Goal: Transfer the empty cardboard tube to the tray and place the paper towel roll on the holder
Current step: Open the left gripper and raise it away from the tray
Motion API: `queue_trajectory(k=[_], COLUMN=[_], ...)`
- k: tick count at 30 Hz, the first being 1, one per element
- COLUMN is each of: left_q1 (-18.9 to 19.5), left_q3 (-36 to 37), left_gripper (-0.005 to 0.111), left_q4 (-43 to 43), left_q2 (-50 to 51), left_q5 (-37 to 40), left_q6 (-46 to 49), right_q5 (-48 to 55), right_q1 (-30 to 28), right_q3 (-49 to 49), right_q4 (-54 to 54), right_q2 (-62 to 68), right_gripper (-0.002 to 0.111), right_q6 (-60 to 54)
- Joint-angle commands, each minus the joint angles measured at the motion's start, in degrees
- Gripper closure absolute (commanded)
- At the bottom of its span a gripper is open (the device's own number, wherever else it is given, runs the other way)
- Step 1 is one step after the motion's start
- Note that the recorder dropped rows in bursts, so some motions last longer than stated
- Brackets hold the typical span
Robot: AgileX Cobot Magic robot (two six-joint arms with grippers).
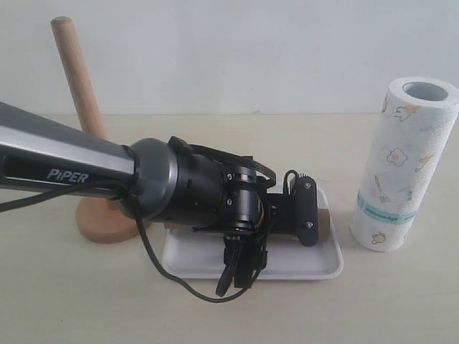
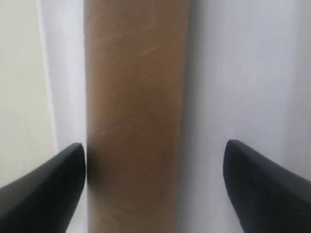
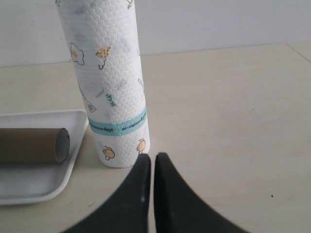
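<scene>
The empty cardboard tube [image 2: 136, 97] lies flat in the white tray [image 1: 315, 266], and only its right end [image 1: 325, 222] and a sliver of its left part show past the arm in the exterior view. My left gripper [image 1: 307, 213] hangs low over the tube, open, with its fingers straddling it [image 2: 155, 145]; one finger sits close against the tube's side, the other stands well apart. The paper towel roll [image 1: 403, 165] stands upright on the table just right of the tray. My right gripper [image 3: 151, 158] is shut and empty, well away from the foot of the roll [image 3: 109, 82]. The holder [image 1: 80, 93] stands at the left, its post bare.
The left arm's grey and black body [image 1: 165, 183] crosses in front of the holder's disc base [image 1: 100, 222] and covers most of the tray. A pale wall runs behind the table. In the right wrist view the tube's open end [image 3: 60, 144] faces the roll.
</scene>
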Motion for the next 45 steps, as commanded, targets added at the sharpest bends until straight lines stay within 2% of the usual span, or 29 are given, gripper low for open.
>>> queue_trajectory(k=[1, 9, 26, 30, 32, 38, 39, 45], left_q1=[-0.2, -0.2, -0.2, -0.2, -0.2, -0.2, -0.2, -0.2], left_q3=[-0.5, -0.5, -0.5, -0.5, -0.4, -0.4, -0.4, 0.0], left_gripper=[0.033, 0.033, 0.033, 0.033, 0.039, 0.097, 0.103, 0.103], left_q4=[-0.1, 0.1, -3.8, -4.8, -5.9, -10.2, -11.1, -14.6], left_q2=[0.2, -0.7, -15.7, -20.4, -22.6, -30.7, -32.3, -40.8], left_q5=[2.1, 2.4, 6.3, 11.3, 15.6, 23.7, 24.9, 26.4], left_q6=[-0.3, -0.3, -1.2, -1.2, -1.2, -1.9, -1.9, -6.1], right_q5=[-0.4, -0.4, -0.4, -0.4, -0.4, -0.4, -0.4, -0.4], right_q1=[-0.4, -0.4, -0.4, -0.4, -0.4, -0.4, -0.4, -0.4], right_q3=[0.0, 0.0, 0.0, 0.0, 0.0, 0.0, 0.0, 0.0], right_q4=[-0.1, -0.1, -0.1, -0.1, -0.1, -0.1, -0.1, -0.1], right_q2=[-0.3, -0.3, -0.3, -0.3, -0.3, -0.3, -0.3, -0.3], right_gripper=[0.106, 0.106, 0.106, 0.106, 0.106, 0.106, 0.106, 0.106], right_q6=[-0.1, -0.1, -0.1, -0.1, -0.1, -0.1, -0.1, -0.1])
